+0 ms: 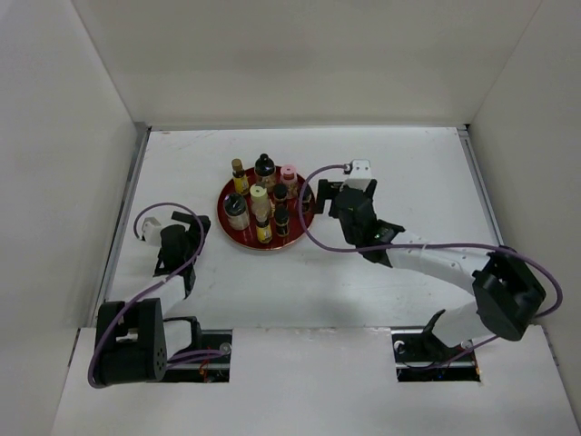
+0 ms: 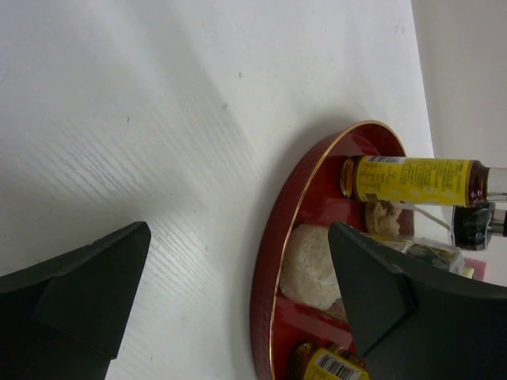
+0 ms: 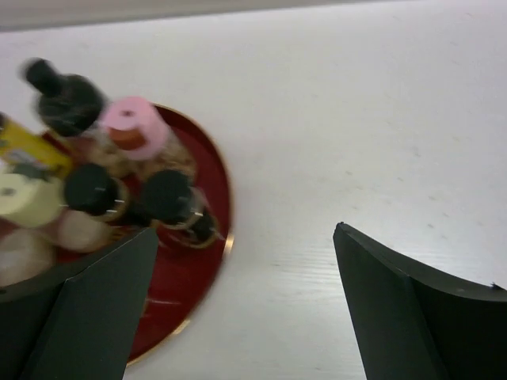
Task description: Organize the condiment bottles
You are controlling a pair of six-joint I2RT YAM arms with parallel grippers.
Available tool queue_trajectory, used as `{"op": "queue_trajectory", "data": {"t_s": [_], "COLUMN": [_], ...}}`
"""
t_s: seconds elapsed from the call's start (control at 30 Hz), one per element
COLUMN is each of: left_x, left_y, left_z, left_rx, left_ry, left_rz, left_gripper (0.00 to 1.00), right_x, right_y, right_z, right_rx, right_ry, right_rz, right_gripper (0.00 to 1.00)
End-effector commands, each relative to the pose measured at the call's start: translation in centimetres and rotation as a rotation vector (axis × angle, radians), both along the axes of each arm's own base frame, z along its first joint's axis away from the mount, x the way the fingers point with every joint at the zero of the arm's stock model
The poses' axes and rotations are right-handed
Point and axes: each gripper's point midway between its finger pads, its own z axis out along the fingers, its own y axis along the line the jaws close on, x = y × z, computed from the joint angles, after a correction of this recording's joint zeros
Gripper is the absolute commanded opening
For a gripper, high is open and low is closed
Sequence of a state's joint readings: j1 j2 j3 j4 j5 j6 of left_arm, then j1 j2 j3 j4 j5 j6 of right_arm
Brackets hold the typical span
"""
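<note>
Several condiment bottles stand grouped on the round red tray [image 1: 238, 234] at the table's middle: a pink-capped one [image 1: 289, 173], a cream-capped one [image 1: 259, 193], a large black-capped one [image 1: 264, 166] and a yellow-labelled one [image 1: 238, 172]. My left gripper [image 1: 198, 224] is open and empty just left of the tray. In the left wrist view a yellow-labelled bottle [image 2: 412, 179] shows beyond the tray rim [image 2: 273, 237]. My right gripper [image 1: 327, 196] is open and empty just right of the tray. In the right wrist view the pink cap [image 3: 131, 123] and black caps [image 3: 166, 196] show.
White walls enclose the table on the left, back and right. Bare white tabletop [image 1: 408, 173] lies right of the tray and in front of it. The right arm's cable [image 1: 313, 182] loops near the tray's right rim.
</note>
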State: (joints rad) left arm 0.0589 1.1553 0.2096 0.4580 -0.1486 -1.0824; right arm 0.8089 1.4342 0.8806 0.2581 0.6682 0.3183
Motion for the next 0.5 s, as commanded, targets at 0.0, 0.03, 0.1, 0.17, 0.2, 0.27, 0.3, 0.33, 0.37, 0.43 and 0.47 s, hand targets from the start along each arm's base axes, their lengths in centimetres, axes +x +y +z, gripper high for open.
{"op": "queue_trajectory", "data": {"t_s": [0.0,0.03,0.1,0.17,0.2,0.27,0.3,0.33,0.37,0.43,0.47], "left_x": [1.0,1.0,0.9,0.9,0.9,1.0,1.0,1.0,1.0,1.1,1.2], "left_y": [0.4,0.6,0.8,1.1,1.1,1.0,1.0,1.0,1.0,0.8,0.7], "left_z": [2.5,2.6,2.6,2.7,2.7,2.8,2.7,2.7,2.7,2.7,2.8], "left_rx": [0.002,0.006,0.009,0.012,0.012,0.013,0.015,0.015,0.013,0.011,0.015], "left_ry": [-0.075,-0.079,-0.08,-0.086,-0.088,-0.09,-0.089,-0.087,-0.087,-0.085,-0.086], "left_rz": [0.012,0.014,0.022,0.03,0.03,0.028,0.028,0.028,0.025,0.016,0.013], "left_gripper": [1.0,1.0,1.0,1.0,1.0,1.0,1.0,1.0,1.0,1.0,1.0], "right_x": [0.9,1.0,1.3,1.5,1.6,1.6,1.7,1.7,1.7,1.7,1.7], "right_y": [-3.1,-3.4,-3.9,-4.3,-4.4,-4.3,-4.1,-4.1,-4.0,-4.0,-4.0], "right_z": [-1.8,-2.3,-2.8,-3.4,-3.6,-3.8,-3.8,-3.9,-4.1,-4.1,-4.0], "right_rx": [-0.016,-0.031,-0.043,-0.039,-0.036,-0.021,-0.015,-0.012,-0.015,-0.013,-0.004], "right_ry": [-0.004,0.005,0.012,0.02,0.022,0.02,0.018,0.017,0.016,0.01,0.004], "right_rz": [-0.141,-0.15,-0.166,-0.179,-0.183,-0.184,-0.18,-0.178,-0.173,-0.174,-0.174], "right_gripper": [1.0,1.0,1.0,1.0,1.0,1.0,1.0,1.0,1.0,1.0,1.0]}}
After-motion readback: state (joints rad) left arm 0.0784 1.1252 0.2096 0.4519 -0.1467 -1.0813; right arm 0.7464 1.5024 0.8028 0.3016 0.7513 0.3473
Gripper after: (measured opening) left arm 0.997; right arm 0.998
